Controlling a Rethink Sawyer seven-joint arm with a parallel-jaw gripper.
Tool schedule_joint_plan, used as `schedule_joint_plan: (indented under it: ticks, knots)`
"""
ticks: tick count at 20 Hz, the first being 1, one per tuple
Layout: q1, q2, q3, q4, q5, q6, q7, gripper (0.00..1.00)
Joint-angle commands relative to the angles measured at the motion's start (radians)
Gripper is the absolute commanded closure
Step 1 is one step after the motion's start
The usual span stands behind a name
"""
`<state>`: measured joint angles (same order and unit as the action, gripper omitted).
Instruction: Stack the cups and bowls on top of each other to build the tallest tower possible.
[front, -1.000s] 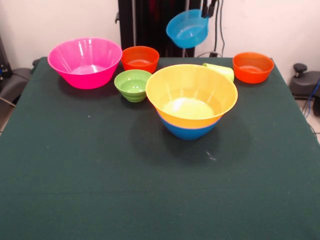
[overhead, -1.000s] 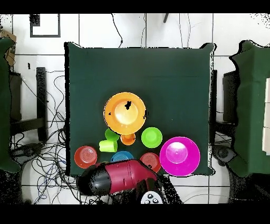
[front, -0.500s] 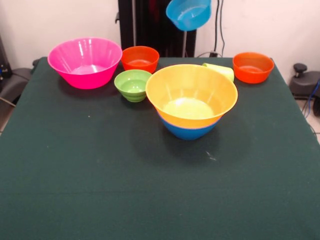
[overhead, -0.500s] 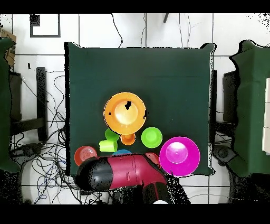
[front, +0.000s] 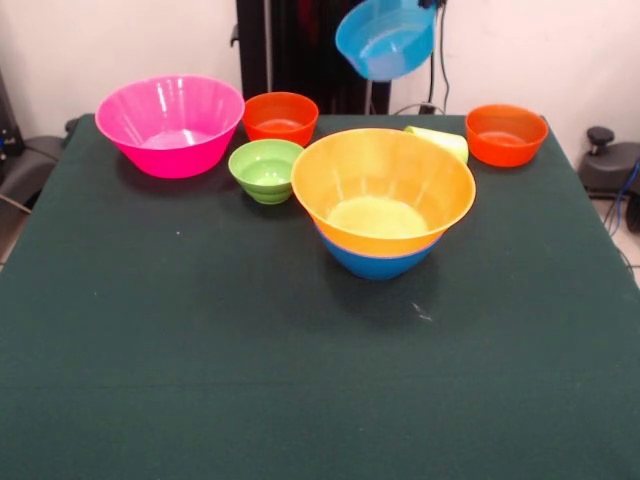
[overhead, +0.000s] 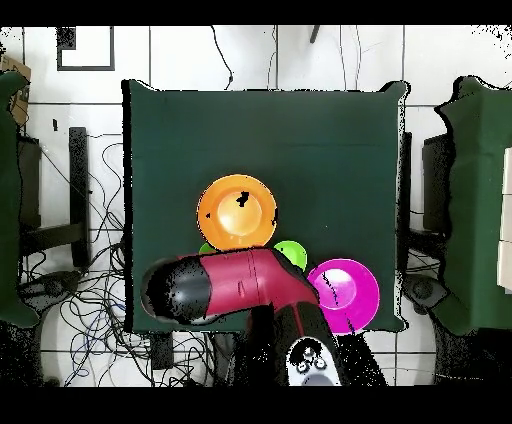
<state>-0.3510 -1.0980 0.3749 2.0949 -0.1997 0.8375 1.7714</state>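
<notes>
You have a small blue bowl (front: 386, 37) hanging tilted in the air at 12 o'clock in the front view, above the tabletop (front: 200, 340). The gripper (front: 432, 4) barely shows at its upper rim; you cannot tell how far it is open. The tower (front: 383, 203), yellow-orange nested in blue, sits mid-table. At 10 o'clock stand the pink bowl (front: 170, 124), an orange bowl (front: 280, 117) and a green bowl (front: 266, 169).

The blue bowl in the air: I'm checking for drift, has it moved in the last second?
Yes. The blue bowl has risen and shifted slightly right against the dark column behind it in the front view.
</notes>
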Motion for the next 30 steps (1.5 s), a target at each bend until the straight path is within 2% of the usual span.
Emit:
schedule_joint_plan:
  ticks: [1,9,14,19,21,23,28,30]
  knots:
    - [0.006,0.226,0.056,-0.248,-0.145,0.084,-0.106,1.0]
    - [0.018,0.331,0.028,-0.388,-0.165,0.089,-0.052,1.0]
    - [0.01,0.396,0.035,-0.456,-0.176,0.08,-0.086,1.0]
    - [0.051,0.448,0.007,-0.512,-0.219,0.079,-0.073,1.0]
    - [0.066,0.473,-0.007,-0.52,-0.237,0.055,-0.058,1.0]
    - [0.071,0.481,-0.004,-0.503,-0.221,0.05,-0.042,1.0]
    - [0.061,0.419,0.009,-0.405,-0.191,0.061,-0.041,1.0]
    - [0.055,0.419,0.01,-0.386,-0.185,0.051,-0.039,1.0]
